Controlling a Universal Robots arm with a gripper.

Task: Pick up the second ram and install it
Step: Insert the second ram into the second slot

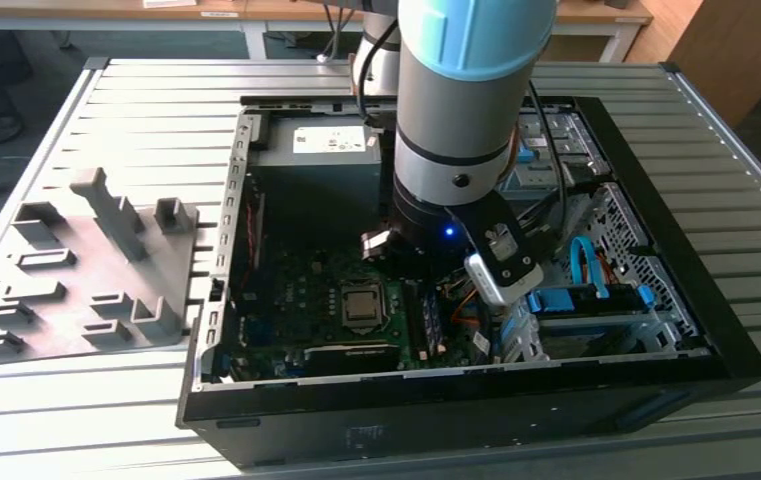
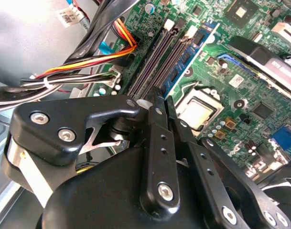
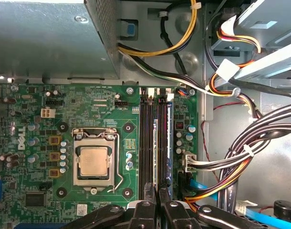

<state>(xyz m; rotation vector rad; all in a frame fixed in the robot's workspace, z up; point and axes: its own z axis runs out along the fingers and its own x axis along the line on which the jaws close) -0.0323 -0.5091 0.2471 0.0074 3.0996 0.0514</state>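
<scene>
Hovering gripper (image 2: 161, 98) over second ram (image 2: 192, 46)

Second ram (image 2: 193, 50) — lower end hidden behind gripper (image 2: 160, 98); motherboard (image 3: 97, 109) — cut off at first wrist view's edge.

The surface (image 1: 153, 420) is a ribbed grey metal top. On it, toward the exterior view's left, lies a grey fixture tray (image 1: 80, 275) with upright blocks. Beside it lies an open black computer case (image 1: 487, 400).
</scene>
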